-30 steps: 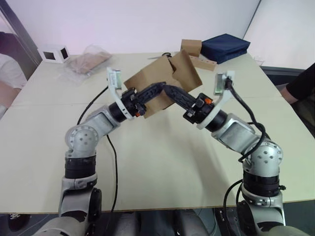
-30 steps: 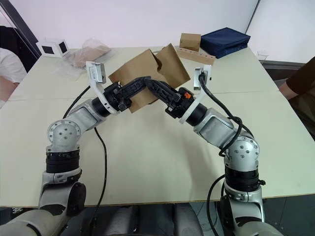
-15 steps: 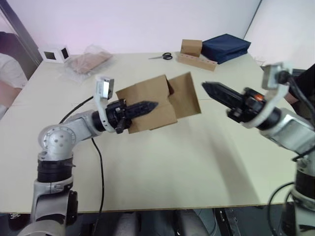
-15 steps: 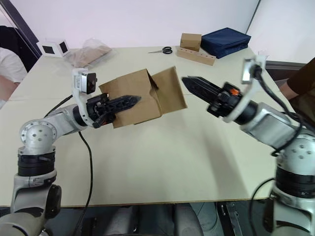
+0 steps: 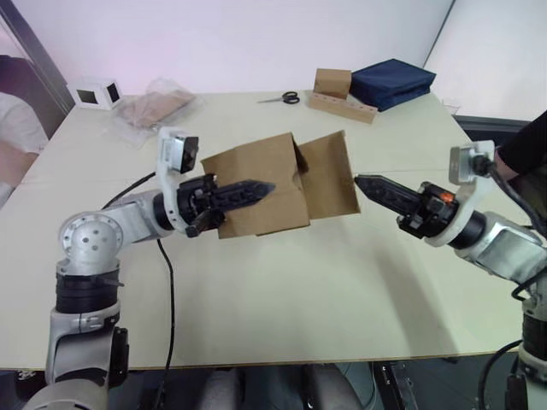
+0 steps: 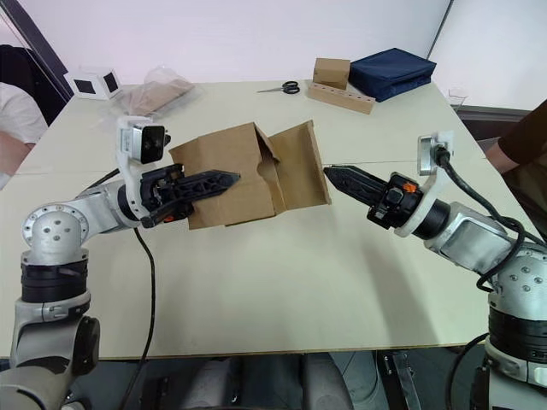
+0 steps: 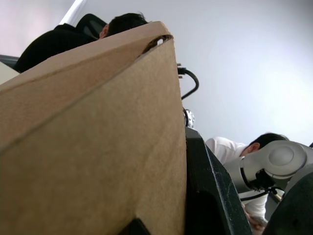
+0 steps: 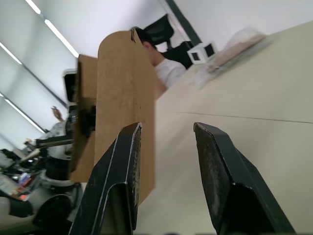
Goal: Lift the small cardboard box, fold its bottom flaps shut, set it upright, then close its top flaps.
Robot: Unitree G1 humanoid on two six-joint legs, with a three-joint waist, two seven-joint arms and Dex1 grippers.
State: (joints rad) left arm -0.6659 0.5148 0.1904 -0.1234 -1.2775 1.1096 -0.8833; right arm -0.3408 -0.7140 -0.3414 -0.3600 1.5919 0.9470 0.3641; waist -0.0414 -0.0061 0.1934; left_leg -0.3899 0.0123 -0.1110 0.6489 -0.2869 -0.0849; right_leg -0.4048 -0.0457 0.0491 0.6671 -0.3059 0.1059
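Left arm raised and reaching inward, left gripper [image 5: 256, 185] clamped on the small cardboard box [image 5: 261, 184], right arm extended inward, right gripper [image 8: 166, 171] parted, pointing at a flap.

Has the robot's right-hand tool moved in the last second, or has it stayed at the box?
Yes. The right tool pulled away from the cardboard box, swung out toward the table's right edge, and now points back at the box's open flap.

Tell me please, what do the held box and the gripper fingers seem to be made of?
The small cardboard box looks like plain brown corrugated cardboard with a matte, unprinted surface. The left gripper holds it. The right gripper has black fingers that look like hard plastic with a dull, slightly grainy finish, though coated metal is possible.
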